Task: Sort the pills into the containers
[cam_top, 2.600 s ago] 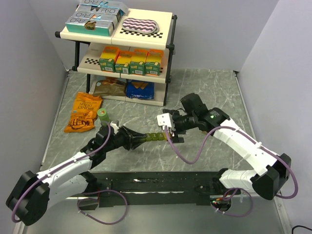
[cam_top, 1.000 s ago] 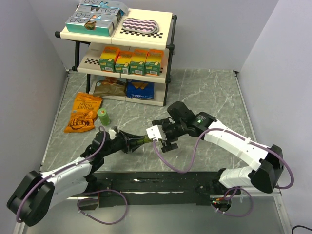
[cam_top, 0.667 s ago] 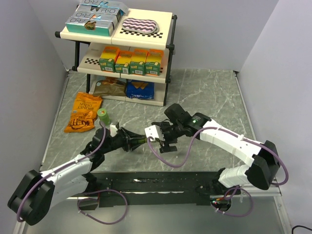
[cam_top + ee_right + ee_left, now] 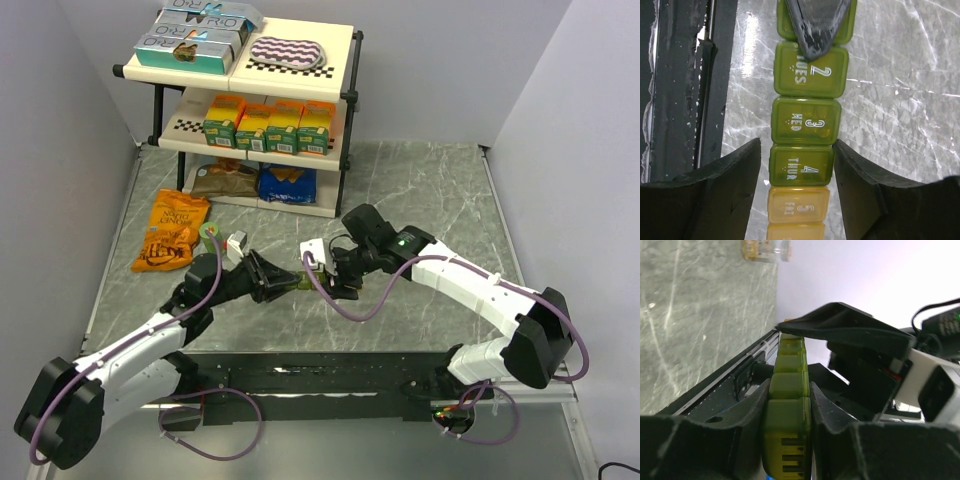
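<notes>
While left fingers (image 4: 740,420) clamp the containers (image 4: 787,390), right fingers (image 4: 720,190) open, straddling compartment 4 (image 4: 801,167).

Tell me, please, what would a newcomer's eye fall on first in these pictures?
First, the green-to-yellow pill strip at the middle of the marble table: the left claw is clamped on one end, while the right claw straddles the Thursday lid. Next, the three-tier shelf of cartons and snacks at the back, with an orange snack bag on the table in front of its left end.
</notes>
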You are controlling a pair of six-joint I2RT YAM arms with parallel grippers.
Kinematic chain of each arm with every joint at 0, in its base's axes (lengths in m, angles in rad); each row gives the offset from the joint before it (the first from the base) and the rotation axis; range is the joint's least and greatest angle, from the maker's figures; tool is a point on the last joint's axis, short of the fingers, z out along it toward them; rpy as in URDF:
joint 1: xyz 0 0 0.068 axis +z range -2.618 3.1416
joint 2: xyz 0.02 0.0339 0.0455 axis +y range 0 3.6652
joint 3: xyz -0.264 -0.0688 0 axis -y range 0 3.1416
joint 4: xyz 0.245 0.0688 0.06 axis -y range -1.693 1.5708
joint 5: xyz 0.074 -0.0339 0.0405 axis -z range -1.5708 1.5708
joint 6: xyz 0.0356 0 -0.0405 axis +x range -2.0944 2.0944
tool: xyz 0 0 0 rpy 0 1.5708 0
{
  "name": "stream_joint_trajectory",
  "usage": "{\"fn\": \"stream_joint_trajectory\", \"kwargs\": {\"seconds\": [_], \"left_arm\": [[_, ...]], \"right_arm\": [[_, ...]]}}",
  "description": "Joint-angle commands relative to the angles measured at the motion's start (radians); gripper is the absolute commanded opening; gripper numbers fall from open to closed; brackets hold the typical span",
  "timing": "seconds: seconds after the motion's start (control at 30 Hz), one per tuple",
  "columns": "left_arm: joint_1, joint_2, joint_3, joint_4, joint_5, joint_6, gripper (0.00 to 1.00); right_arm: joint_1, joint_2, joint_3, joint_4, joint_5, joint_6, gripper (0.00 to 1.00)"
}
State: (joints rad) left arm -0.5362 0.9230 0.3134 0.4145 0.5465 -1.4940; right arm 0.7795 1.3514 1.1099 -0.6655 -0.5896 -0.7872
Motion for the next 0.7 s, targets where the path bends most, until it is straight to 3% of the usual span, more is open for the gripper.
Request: {"fn": "stream_joint_trajectory", "kwargs": {"seconds": [0.0,0.1,0.17,0.2,0.3,0.4,0.43,0.5,0.53,0.57,0.6,0.67], "left_arm": [[0.010,-0.023,0.013,0.130,0.027,-0.003,0.01],[0.012,-0.015,0.006,0.159,0.036,-0.017,0.01],[0.012,-0.007,0.009,0.161,0.044,-0.012,0.01],[0.012,-0.004,0.010,0.161,0.047,-0.011,0.01],[0.013,-0.004,0.026,0.136,0.047,0.011,0.01],[0.030,-0.010,0.079,0.061,0.078,0.093,0.24],[0.036,-0.015,0.098,0.037,0.092,0.165,0.53],[0.056,-0.033,0.179,-0.121,0.102,0.269,0.79],[0.056,-0.038,0.215,-0.193,0.087,0.411,0.90],[0.056,-0.050,0.293,-0.359,0.070,0.490,0.93],[0.056,-0.053,0.331,-0.415,0.025,0.632,0.94],[0.056,-0.071,0.418,-0.552,-0.026,0.751,0.98]], "right_arm": [[-0.016,-0.005,-0.010,0.021,-0.038,0.028,0.67],[-0.020,-0.012,-0.015,0.021,-0.042,0.025,0.64],[-0.025,-0.023,-0.015,0.023,-0.064,0.023,0.52],[-0.026,-0.024,-0.012,0.020,-0.071,0.022,0.36],[-0.029,-0.032,-0.001,0.003,-0.104,0.013,0.19],[-0.039,-0.040,0.005,-0.014,-0.127,0.009,0.14],[-0.045,-0.044,0.008,-0.020,-0.150,0.006,0.13],[-0.060,-0.049,0.011,-0.043,-0.177,0.002,0.13],[-0.065,-0.054,0.016,-0.052,-0.190,-0.004,0.13],[-0.069,-0.058,0.018,-0.071,-0.206,-0.006,0.12],[-0.074,-0.060,0.019,-0.078,-0.213,-0.012,0.12],[-0.077,-0.067,0.019,-0.092,-0.222,-0.017,0.12]]}}
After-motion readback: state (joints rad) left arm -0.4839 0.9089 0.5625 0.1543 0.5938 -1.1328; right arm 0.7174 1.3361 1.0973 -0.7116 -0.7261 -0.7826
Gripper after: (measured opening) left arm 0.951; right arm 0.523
